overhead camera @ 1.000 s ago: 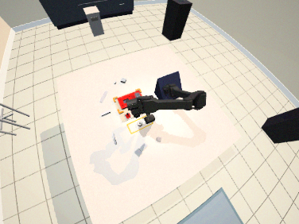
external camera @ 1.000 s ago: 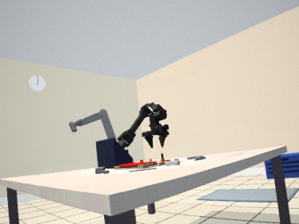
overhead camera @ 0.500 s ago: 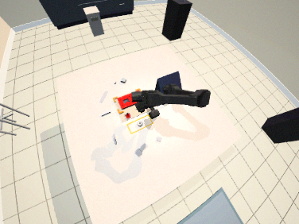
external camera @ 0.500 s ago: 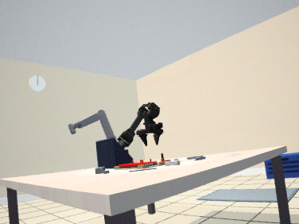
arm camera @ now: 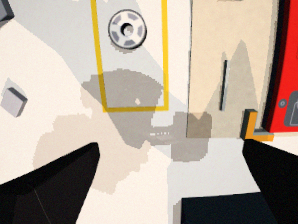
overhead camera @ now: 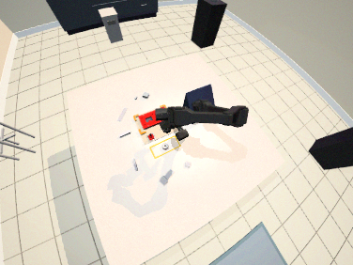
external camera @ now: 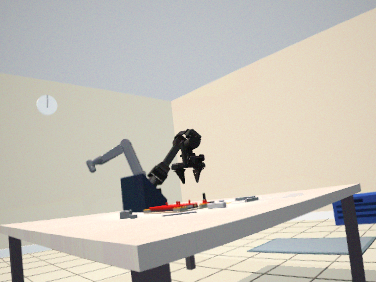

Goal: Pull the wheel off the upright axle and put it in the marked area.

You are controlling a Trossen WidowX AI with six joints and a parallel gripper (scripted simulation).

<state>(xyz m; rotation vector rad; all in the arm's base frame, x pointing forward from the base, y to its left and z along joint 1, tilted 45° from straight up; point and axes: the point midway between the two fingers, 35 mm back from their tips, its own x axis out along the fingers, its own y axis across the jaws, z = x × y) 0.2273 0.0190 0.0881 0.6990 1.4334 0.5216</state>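
The wheel, pale grey with a dark rim, lies flat on the table inside the yellow outline of the marked area. Nothing touches it in the wrist view. My gripper is open and empty, well above the table and off to one side of the wheel. The upright axle stands bare on its red base beside the marked area. It is out of the wrist view. The wheel cannot be made out for certain in the exterior view.
A red fixture with orange corner brackets lies beside the axle's base. A small grey block lies on the other side of the marked area. The dark blue arm pedestal stands behind. Small grey parts lie around the table.
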